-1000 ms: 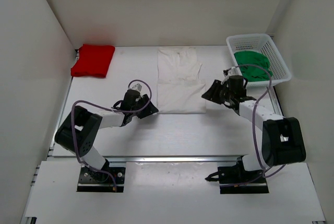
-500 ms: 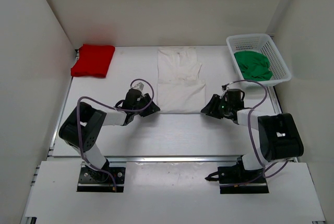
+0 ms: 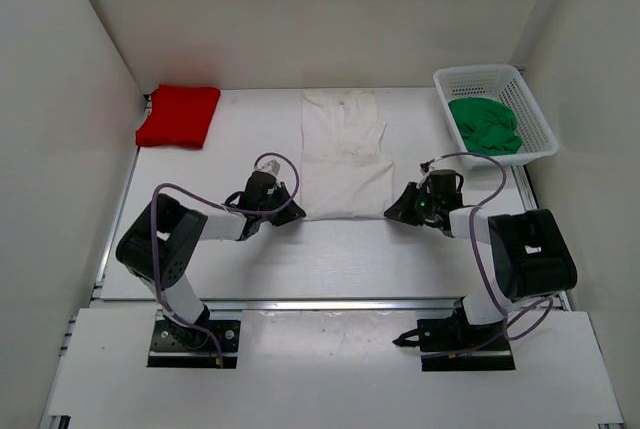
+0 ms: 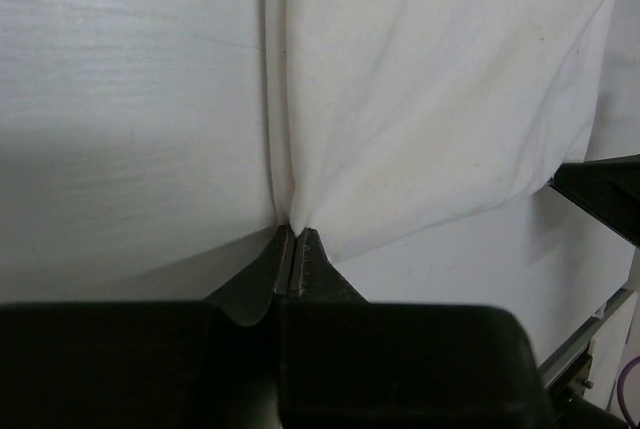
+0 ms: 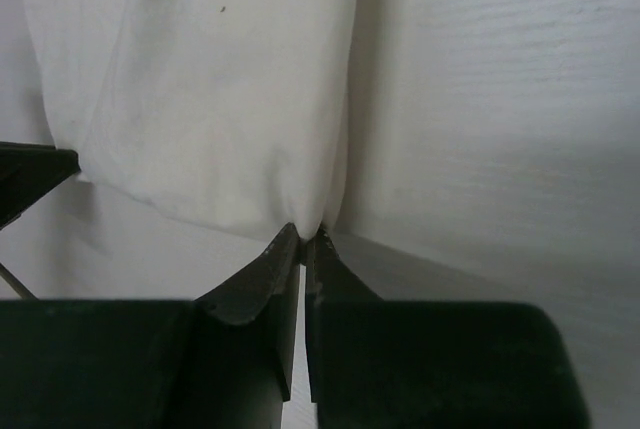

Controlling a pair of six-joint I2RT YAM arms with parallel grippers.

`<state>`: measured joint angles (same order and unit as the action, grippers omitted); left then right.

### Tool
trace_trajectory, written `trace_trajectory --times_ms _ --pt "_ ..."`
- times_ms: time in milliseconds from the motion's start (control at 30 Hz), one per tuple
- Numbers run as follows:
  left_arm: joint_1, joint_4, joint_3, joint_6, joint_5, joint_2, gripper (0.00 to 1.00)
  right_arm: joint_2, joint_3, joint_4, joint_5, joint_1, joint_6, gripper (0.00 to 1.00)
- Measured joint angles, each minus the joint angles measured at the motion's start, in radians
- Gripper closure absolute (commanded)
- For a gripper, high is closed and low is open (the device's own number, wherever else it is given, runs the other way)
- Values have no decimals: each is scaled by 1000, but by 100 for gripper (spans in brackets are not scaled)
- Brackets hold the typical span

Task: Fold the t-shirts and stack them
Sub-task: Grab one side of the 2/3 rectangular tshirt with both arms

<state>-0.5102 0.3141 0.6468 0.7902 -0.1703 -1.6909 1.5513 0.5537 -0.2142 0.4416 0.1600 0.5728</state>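
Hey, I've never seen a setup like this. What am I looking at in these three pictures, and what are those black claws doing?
These are two robot arms bolted at the near edge of a white table. The wide picture looks down from above; each close-up comes from a camera on one wrist. A white t-shirt lies spread in the middle, a folded red t-shirt far left, a green t-shirt in a basket far right. The left gripper and right gripper are each pinched shut on a near corner of the white t-shirt.
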Motion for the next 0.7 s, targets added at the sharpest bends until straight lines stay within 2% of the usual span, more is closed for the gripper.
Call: trace_trajectory --times_ms 100,200,333,433,567,633,700 --pt "-8 -25 -41 -3 2 50 100 -88 -53 17 -24 41 0 100" --pt "-15 -79 -134 -13 0 167 100 -238 -148 60 -56 117 6 100" --pt "-93 -241 -242 -34 22 386 100 -491 -285 199 -120 272 46 100" --pt "-172 -394 -315 -31 26 621 100 -724 -344 381 -172 396 119 100" --pt "-164 -589 -312 -24 18 864 100 -905 -310 549 -202 463 179 100" --pt "-143 -660 -236 -32 14 874 100 -889 -223 610 -204 431 160 100" --pt "-118 -684 -118 -50 8 816 100 -809 -102 626 -190 360 116 100"
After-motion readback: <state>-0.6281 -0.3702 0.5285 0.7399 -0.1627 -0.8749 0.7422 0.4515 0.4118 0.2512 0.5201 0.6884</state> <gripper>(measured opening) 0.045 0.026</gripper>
